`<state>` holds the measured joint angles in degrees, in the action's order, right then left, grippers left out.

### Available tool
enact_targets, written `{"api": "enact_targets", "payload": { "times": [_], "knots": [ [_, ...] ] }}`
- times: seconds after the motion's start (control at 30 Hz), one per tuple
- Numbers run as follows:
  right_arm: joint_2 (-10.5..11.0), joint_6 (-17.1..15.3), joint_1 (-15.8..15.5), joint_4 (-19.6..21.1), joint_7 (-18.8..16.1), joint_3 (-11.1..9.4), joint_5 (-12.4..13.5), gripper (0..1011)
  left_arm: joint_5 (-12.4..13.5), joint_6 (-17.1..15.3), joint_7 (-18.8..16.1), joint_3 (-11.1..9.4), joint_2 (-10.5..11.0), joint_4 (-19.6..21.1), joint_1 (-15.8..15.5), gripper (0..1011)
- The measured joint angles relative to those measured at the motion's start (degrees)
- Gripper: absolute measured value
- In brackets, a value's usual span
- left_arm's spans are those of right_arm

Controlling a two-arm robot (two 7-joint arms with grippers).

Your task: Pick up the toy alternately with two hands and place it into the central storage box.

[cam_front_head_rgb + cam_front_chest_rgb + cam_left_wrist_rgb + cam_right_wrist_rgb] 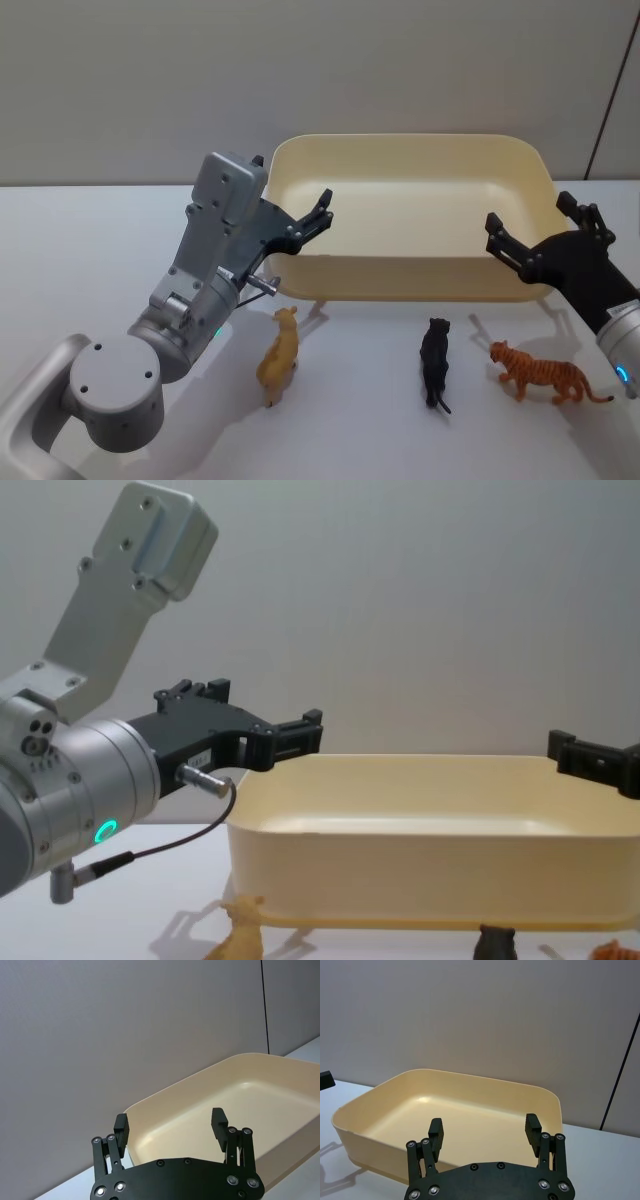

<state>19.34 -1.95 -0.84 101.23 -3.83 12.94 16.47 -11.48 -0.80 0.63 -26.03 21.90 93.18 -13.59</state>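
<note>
Three toy animals stand on the white table in front of the central storage box (400,280), a cream-yellow tub: a yellow one (280,355), a black one (436,362) and an orange tiger (540,372). My left gripper (322,212) hangs open and holds nothing, over the box's front left corner, above and behind the yellow toy. My right gripper (530,212) is open too, at the box's right end, above the tiger. Both wrist views look over open fingers (121,1127) (532,1129) into the bare box (270,1110) (470,1076). From the chest, both grippers (295,735) (590,755) hover at rim height.
A plain grey wall runs behind the table. The box (420,870) has nothing inside. White tabletop (90,240) lies bare to the left of the box and in front of the toys. A thin cable loops under my left wrist (170,845).
</note>
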Motion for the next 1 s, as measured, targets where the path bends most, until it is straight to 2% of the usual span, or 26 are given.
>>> {"api": "enact_targets", "payload": {
  "times": [0.37,0.6,0.73,1.0],
  "knots": [
    [0.0,0.0,0.0,0.0,0.0,0.0,0.0,1001,0.0,0.0,0.0,0.0,0.0,0.0,0.0,1001],
    [0.8,0.4,0.0,0.0,-1.9,-0.5,0.3,1001,0.0,0.0,0.0,0.0,0.0,0.0,0.0,1001],
    [2.2,0.9,-0.4,0.2,-3.9,-1.3,1.2,1001,0.0,0.0,0.0,0.0,0.0,0.0,0.0,1001],
    [7.0,2.2,-3.3,2.3,-8.5,-4.3,5.1,1001,0.0,0.0,0.0,0.0,0.0,0.0,0.0,1001]
  ]
}}
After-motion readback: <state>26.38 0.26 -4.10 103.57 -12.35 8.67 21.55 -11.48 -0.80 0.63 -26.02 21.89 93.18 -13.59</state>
